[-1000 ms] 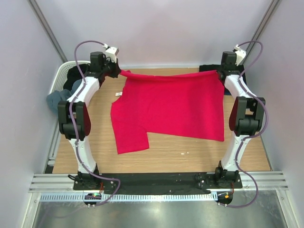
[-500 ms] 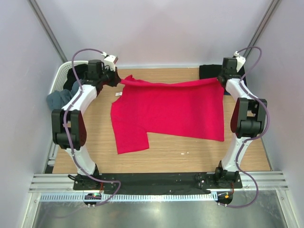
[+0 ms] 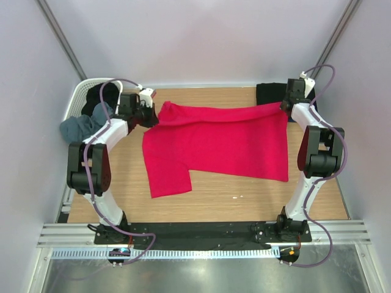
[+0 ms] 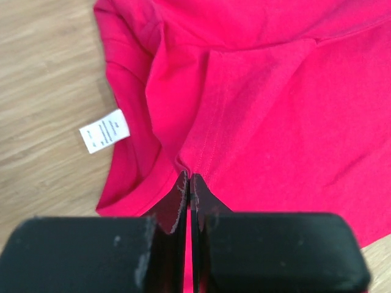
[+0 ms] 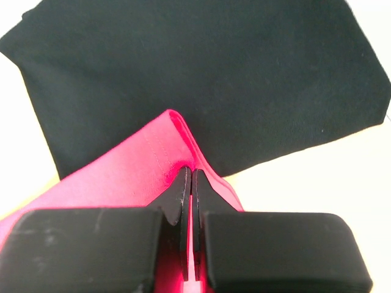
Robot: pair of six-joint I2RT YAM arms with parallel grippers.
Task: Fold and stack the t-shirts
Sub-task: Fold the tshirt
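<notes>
**Red shirt pinched at both far corners; fold pending**

Soft crimson-red short-sleeved t-shirt (image 3: 226, 140) was spread mid-table, long axis L–R, far edge slung between the arms. Left gripper (image 4: 190, 183) was clamped tight on its far-left corner, by the white care label (image 4: 104, 130). Right gripper (image 5: 189, 177) was likewise closed on the far-right corner, above a folded black t-shirt (image 5: 201, 67). White plastic lattice basket (image 3: 78, 97) w/ grey-blue shirt (image 3: 74, 127) sat far left, just beside the left arm. Judged: path toward near edge unobstructed.

The red t-shirt (image 3: 226, 143) covers the middle of the table (image 3: 244, 195). In front of it the wood is bare, so there is room to pass. Left of it stands the left arm (image 3: 91, 163), then the white basket (image 3: 76, 101) with a grey-blue t-shirt (image 3: 74, 127) hanging out. Right of it stands the right arm (image 3: 319, 151). A black t-shirt (image 3: 269, 93) lies behind its right corner.
</notes>
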